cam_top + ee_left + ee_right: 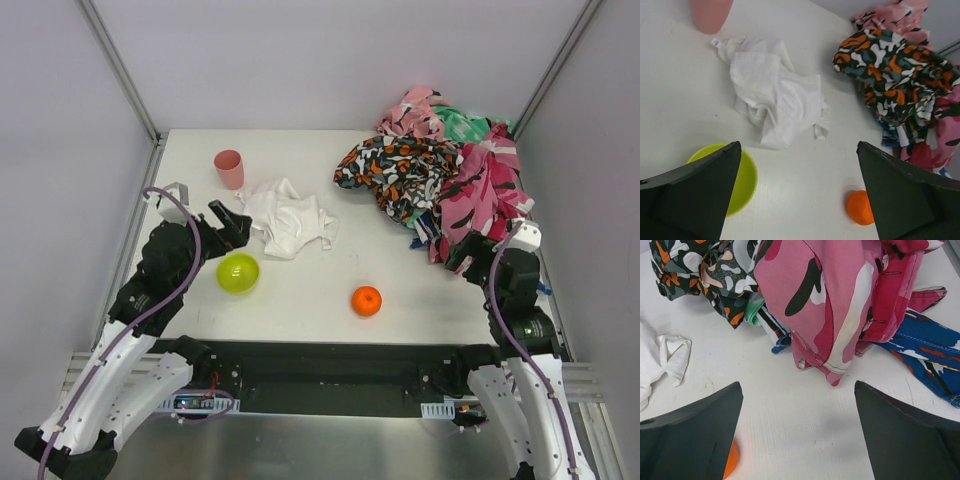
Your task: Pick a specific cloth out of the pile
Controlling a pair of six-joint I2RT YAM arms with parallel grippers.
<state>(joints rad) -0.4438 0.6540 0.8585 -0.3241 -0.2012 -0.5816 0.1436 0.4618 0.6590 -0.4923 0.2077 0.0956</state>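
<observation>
The white cloth [290, 220] lies crumpled on the table, apart from the pile and left of it; it also shows in the left wrist view [775, 95], and its edge shows in the right wrist view [660, 360]. The pile [450, 175] of patterned fabrics sits at the back right, with the orange-black-white cloth [890, 70] and the pink-black cloth [835, 300] in it. My left gripper [232, 226] is open and empty, just left of the white cloth. My right gripper [462, 252] is open and empty, at the near edge of the pile.
A pink cup [229, 168] stands behind the white cloth. A lime-green bowl [238, 272] sits near my left gripper. An orange ball [367, 300] lies at the front middle. Grey walls with metal posts enclose the table [320, 290].
</observation>
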